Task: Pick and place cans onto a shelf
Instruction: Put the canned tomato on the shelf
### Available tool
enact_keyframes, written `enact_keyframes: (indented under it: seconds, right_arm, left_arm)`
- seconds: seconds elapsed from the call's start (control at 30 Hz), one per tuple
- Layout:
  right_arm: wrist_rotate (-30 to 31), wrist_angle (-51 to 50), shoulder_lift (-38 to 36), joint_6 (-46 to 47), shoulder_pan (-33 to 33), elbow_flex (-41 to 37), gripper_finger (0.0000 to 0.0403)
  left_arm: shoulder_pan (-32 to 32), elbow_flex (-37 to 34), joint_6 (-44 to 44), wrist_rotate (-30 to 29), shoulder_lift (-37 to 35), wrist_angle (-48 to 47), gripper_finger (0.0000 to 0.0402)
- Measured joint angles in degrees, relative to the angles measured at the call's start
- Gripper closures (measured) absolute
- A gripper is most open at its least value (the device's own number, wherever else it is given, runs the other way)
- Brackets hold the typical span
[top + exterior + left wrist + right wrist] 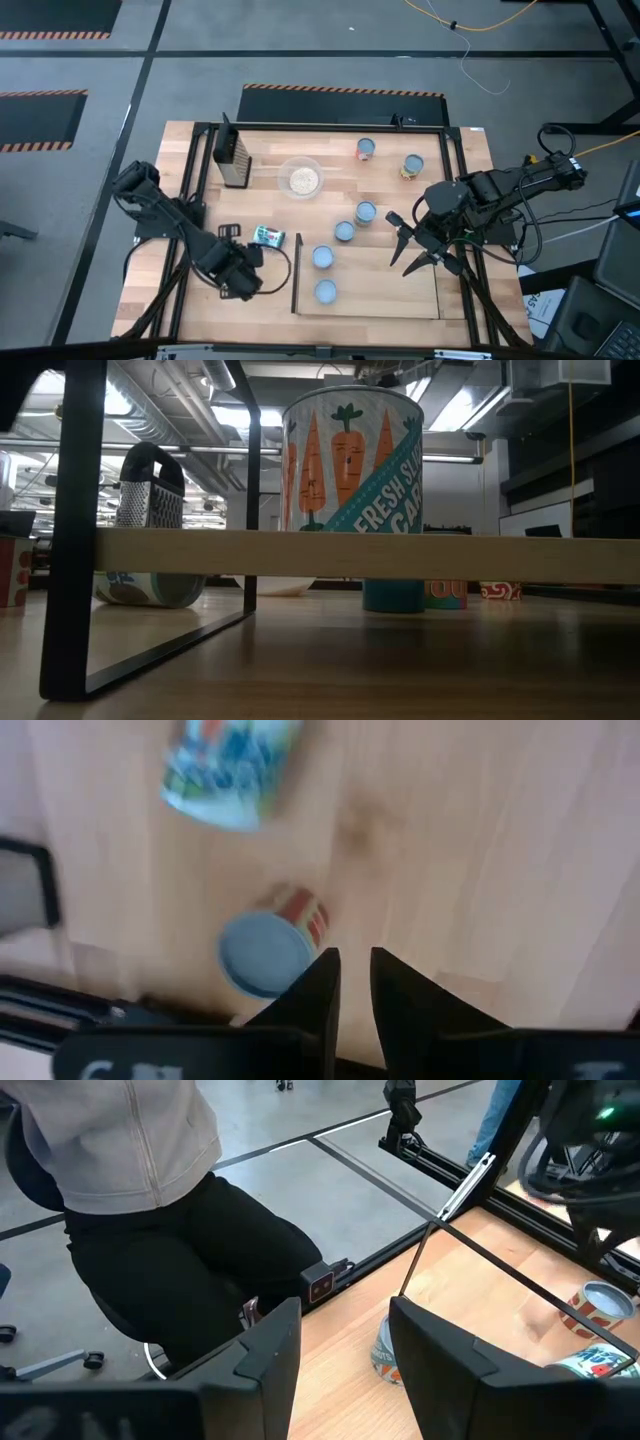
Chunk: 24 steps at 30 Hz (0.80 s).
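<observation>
From above, the left end effector (245,272) hangs over the wooden counter (470,150), just beside a small teal-labelled metal can lying on its side (268,236). This can lies just outside the dark edge of the flat light-wood shelf panel (400,290). Two blue-topped cans (323,257) already stand on the shelf; five more stand upright off it. The right end effector (420,250) waits over the shelf, fingers spread and empty.

The low view shows a carrot-labelled can (350,470) standing on the shelf behind its pale edge, and the tipped can behind.

The left wrist view shows the fingers (310,985) drawn close with a slim gap, pinching nothing. A red-labelled upright can (268,950) sits just beside them, the tipped one farther off.

The right wrist view shows a seated person (150,1200) beyond the counter.

The upright can looks the easier pick. The left fingers should probably widen first, centre over its round top, then descend to straddle its sides squarely, so that it is not nudged over.
</observation>
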Motion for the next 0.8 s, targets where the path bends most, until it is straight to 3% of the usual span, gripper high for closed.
enact_keyframes:
  seconds: [0.23,0.37,0.57,0.8]
  right_arm:
    - [0.00,0.00,0.00,-0.06,0.00,0.00,0.0244]
    - [0.00,0.00,0.00,-0.06,0.00,-0.02,0.0244]
    - [0.00,-0.04,0.00,-0.08,0.00,-0.04,0.0244]
    - [-0.02,-0.07,0.00,-0.32,-0.02,-0.04,0.0244]
  left_arm:
    - [-3.23,-7.00,-5.65,-0.01,-3.88,1.43,0.0355]
    - [-4.80,-13.92,-13.59,-0.06,-11.86,4.72,0.0360]
    - [-6.96,-25.04,-23.77,-5.35,-23.57,17.68,0.0360]
    - [-6.24,-31.19,-26.54,-6.42,-25.99,23.30,0.0350]
